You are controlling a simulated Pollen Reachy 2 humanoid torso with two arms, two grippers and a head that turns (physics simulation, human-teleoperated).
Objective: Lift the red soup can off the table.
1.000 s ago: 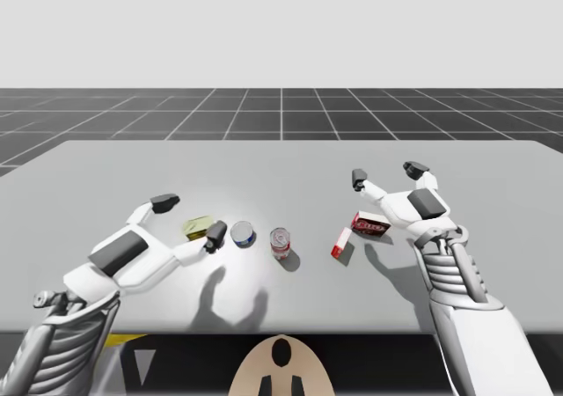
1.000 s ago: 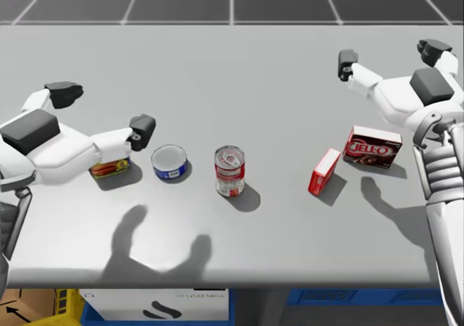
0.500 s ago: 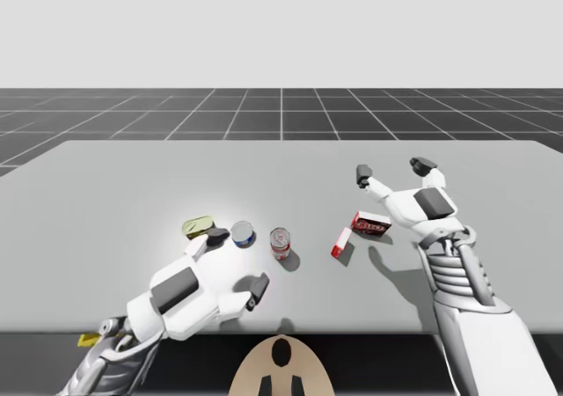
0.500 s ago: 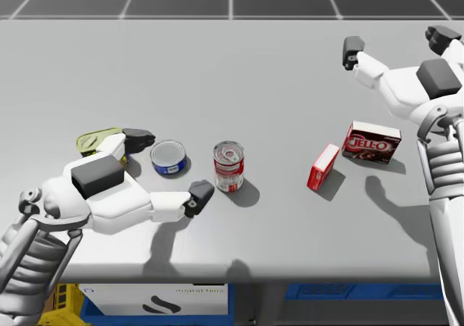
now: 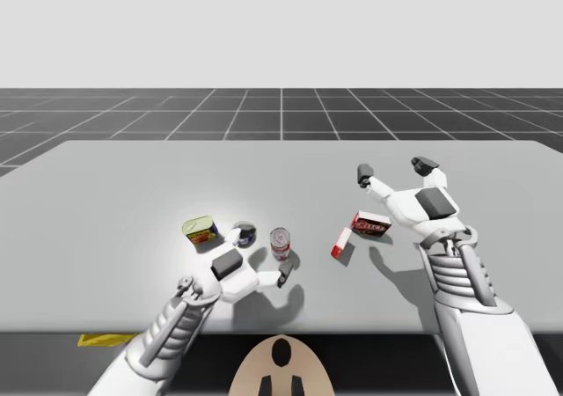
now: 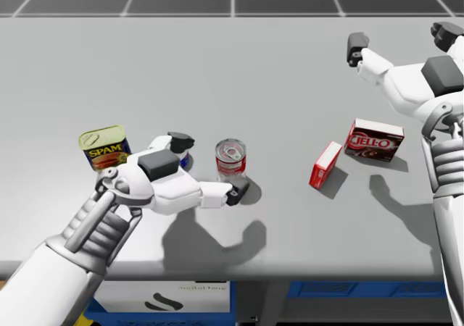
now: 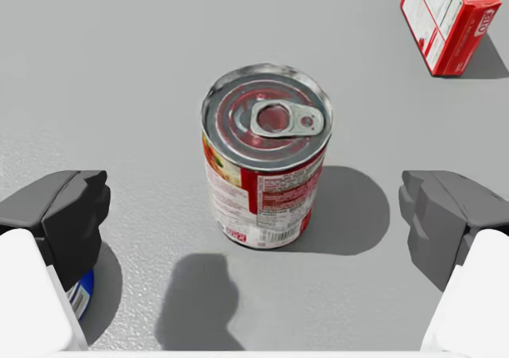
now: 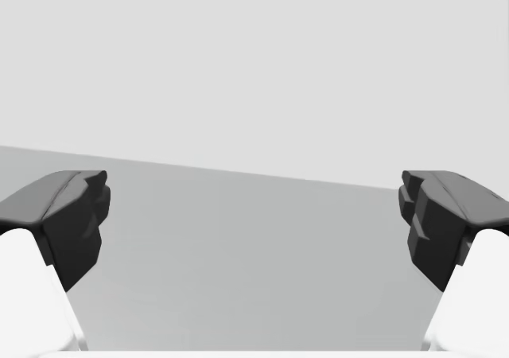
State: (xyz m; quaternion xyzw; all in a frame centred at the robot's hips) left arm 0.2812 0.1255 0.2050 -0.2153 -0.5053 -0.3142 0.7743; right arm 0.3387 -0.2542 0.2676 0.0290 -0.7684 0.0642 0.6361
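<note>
Left gripper (image 6: pixel 209 164) is spread wide and low over the table (image 6: pixel 290 87), with the red soup can (image 6: pixel 230 159) sitting in the gap between the two fingers. The left wrist view shows grey table on both sides of the can, so neither pad is touching it. The can is upright on the table near the front edge, pull-tab lid facing up.

One left finger is right by a flat blue can (image 6: pixel 183 159), which is mostly tucked behind my hand. The other is just off the soup can's near side. A rectangular tin with a yellow top (image 6: pixel 105 146) stands a bit further out on the left.

To the right of the soup can there's a small red box (image 6: pixel 325 164) standing on edge. A bigger dark red box (image 6: pixel 373 141) stands on its long side just past it.

Right gripper (image 6: pixel 400 40) is up in the air beyond those boxes, fingers spread wide with nothing between them, well away from the can.
</note>
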